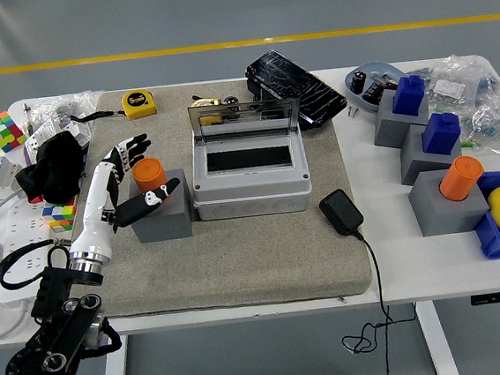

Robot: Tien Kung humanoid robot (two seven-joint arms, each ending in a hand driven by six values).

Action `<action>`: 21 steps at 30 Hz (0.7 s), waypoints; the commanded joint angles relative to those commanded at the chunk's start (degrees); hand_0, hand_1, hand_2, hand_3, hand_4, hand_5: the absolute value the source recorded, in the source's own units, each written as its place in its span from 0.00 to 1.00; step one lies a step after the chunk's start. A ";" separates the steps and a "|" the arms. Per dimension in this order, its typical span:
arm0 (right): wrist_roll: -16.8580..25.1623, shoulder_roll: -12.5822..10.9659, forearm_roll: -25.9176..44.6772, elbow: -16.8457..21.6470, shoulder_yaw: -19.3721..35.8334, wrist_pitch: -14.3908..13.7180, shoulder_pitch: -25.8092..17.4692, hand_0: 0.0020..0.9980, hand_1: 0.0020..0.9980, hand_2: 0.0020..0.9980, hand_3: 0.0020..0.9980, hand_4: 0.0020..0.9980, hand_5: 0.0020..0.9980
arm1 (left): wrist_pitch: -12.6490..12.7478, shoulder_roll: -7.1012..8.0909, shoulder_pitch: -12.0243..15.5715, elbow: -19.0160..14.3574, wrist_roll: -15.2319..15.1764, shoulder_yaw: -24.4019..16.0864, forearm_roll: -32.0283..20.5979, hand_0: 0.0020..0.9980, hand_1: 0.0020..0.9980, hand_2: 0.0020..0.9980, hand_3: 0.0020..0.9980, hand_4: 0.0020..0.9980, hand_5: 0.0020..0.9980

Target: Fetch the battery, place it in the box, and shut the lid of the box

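A white table (391, 267) is spanning the frame, with a grey mat (239, 259) being laid over its middle. At centre, the grey box (249, 180) is being kept open, its clear lid (243, 115) standing upright at the back. Left of centre, a grey block (167, 224) is touching the box's left side, and the orange battery (149, 172) is being carried upright in its top. The left hand (136, 181) is being cupped around the battery, fingers (131, 149) spread behind it and thumb in front, not visibly clamped.
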 joint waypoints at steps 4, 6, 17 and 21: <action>-0.07 0.03 -0.02 0.00 -0.06 0.03 -0.04 0.63 0.64 0.67 0.57 0.99 0.50 | 0.50 0.00 -0.44 1.28 -0.93 0.70 -1.52 0.62 0.71 0.72 0.79 1.00 0.09; -0.12 0.06 -0.08 0.00 -0.01 0.03 -0.07 0.63 0.64 0.67 0.57 0.99 0.50 | 0.61 0.00 -0.80 2.11 -1.11 1.12 -2.02 0.62 0.71 0.72 0.79 1.00 0.09; -0.36 0.03 0.01 0.00 -0.34 0.29 0.12 0.63 0.64 0.67 0.57 0.99 0.50 | -0.02 0.00 -2.62 4.40 -1.70 2.50 -4.71 0.27 0.47 0.63 0.73 1.00 0.00; -0.40 0.08 0.05 0.00 -0.39 0.34 0.12 0.63 0.64 0.67 0.57 0.99 0.50 | -0.17 0.00 -2.99 5.00 -1.92 3.30 -5.65 0.27 0.47 0.63 0.73 1.00 0.00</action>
